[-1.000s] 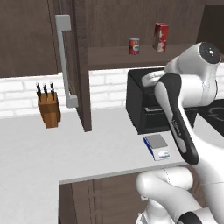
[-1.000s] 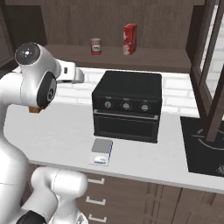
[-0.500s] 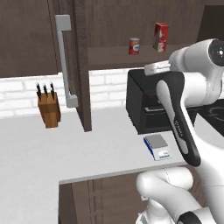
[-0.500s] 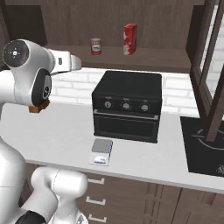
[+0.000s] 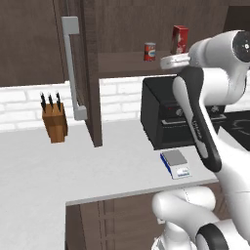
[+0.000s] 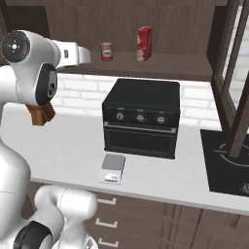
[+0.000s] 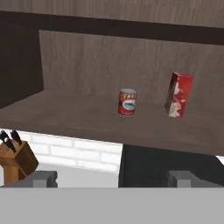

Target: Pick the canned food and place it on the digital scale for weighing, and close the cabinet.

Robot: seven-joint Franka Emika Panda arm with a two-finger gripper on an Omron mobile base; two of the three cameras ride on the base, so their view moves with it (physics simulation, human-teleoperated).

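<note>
The canned food (image 5: 150, 51) (image 6: 106, 51) (image 7: 127, 102), a short red-labelled can, stands upright on the shelf of the open cabinet (image 5: 90, 73). My gripper (image 5: 163, 62) (image 6: 89, 55) (image 7: 113, 179) hovers in front of the shelf at about the can's height, pointing at it and still well apart from it. It is open, with nothing between its fingertips (image 7: 41, 178). The digital scale (image 5: 175, 162) (image 6: 113, 168) lies flat on the counter in front of the oven, with nothing on it.
A red-and-white box (image 5: 179, 40) (image 6: 144, 43) (image 7: 178, 94) stands right of the can. Under the shelf sits a black oven (image 5: 166, 117) (image 6: 141, 119). The left door's handle (image 5: 72, 68) juts out. A knife block (image 5: 53, 122) (image 7: 15, 159) stands at the left, and the right door (image 6: 233, 73) hangs over the stove (image 6: 228, 165).
The hand has risen from oven-top height to shelf height, still aimed at the can. The can, box and scale have not moved.
</note>
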